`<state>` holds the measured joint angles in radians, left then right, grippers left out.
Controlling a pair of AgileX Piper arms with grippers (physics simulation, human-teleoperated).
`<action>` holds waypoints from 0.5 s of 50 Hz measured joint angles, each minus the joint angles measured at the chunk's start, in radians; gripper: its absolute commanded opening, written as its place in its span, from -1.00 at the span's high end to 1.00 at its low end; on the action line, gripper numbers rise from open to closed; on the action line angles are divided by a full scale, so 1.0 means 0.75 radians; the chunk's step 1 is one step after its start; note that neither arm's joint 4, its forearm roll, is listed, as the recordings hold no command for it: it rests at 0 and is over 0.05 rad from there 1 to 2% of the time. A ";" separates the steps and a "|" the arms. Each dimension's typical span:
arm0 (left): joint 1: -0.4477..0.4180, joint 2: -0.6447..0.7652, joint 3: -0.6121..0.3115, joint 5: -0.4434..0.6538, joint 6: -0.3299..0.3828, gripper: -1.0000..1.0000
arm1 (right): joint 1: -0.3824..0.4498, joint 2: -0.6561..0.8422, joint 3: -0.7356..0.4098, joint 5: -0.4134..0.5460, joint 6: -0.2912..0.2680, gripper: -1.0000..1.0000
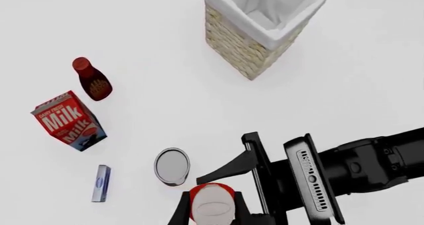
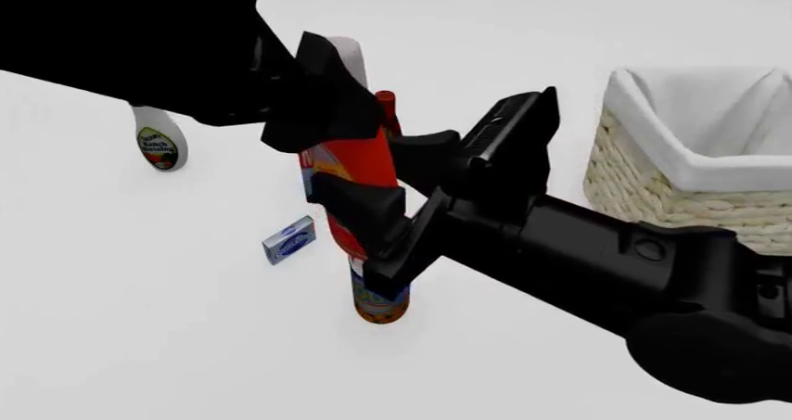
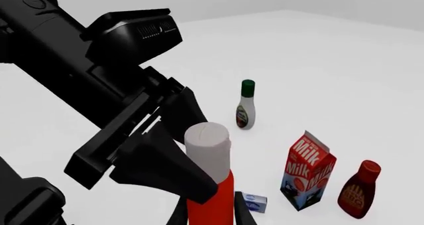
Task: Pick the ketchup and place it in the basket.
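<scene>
The ketchup (image 2: 369, 174) is held upright in the air above the middle of the counter (image 2: 148, 327), white cap on top. The left claw (image 3: 188, 150) comes at it from above, its fingers (image 1: 180, 212) pressed to either side of the cap end — clamped on the bottle. The right claw (image 2: 359, 165) straddles the red body lower down, one finger in front and one behind; I cannot tell whether it actually grips.

A round grey-lidded tin (image 1: 172, 165) sits just beside the bottle, and a small blue box (image 2: 288, 240) lies near it. Beyond are a red milk carton (image 3: 308, 170) and a darker red sauce bottle (image 3: 359, 190) side by side. A white dressing bottle with a green cap (image 3: 247, 106) stands apart on the far left. The wicker basket (image 2: 693, 174), lined in white cloth, stands well apart to the right.
</scene>
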<state>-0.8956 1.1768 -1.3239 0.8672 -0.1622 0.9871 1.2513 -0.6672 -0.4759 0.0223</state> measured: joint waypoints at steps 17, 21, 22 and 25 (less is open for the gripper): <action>-0.017 -0.019 -0.028 0.001 0.013 -1.00 | -0.018 -0.007 0.011 0.003 -0.018 1.00; -0.015 -0.022 -0.034 0.001 0.014 -1.00 | -0.020 -0.008 0.014 0.002 -0.020 1.00; -0.014 -0.023 -0.037 0.001 0.014 -1.00 | -0.021 -0.008 0.015 0.001 -0.020 1.00; -0.013 -0.026 -0.043 0.004 0.015 -1.00 | -0.023 -0.009 0.018 0.000 -0.021 1.00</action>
<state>-0.9053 1.1575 -1.3560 0.8700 -0.1512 0.9701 1.2449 -0.6540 -0.4761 0.0068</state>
